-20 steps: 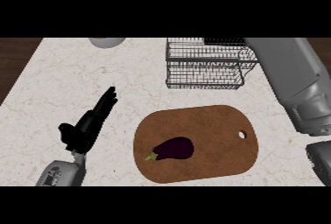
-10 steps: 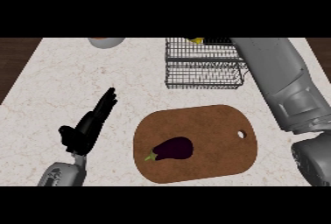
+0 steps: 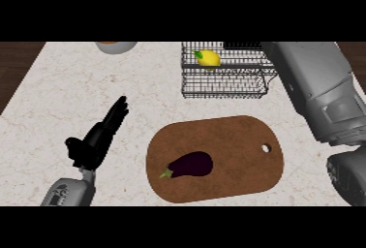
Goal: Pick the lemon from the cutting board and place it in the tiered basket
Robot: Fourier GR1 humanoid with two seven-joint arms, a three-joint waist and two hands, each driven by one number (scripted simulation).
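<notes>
pale marbled counter (image 3: 64,97), dark wood floor (image 3: 14,63) beyond

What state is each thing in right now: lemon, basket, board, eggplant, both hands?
Yellow lemon: inside the basket, off the board.
Black wire tiered basket: upright, holding the lemon.
Brown wooden cutting board: flat, carrying the eggplant only.
Dark purple eggplant: lying on the board.
Left hand: open, resting, holding nothing.
Right hand: out of view; only its forearm shows.

Left hand (image 3: 97,140) open, fingers straight; right forearm (image 3: 314,87) extended.

Single head view, looking steeply down onto the desk (image 3: 64,97) from close above; left forearm entering at lower left, right arm from top right.
</notes>
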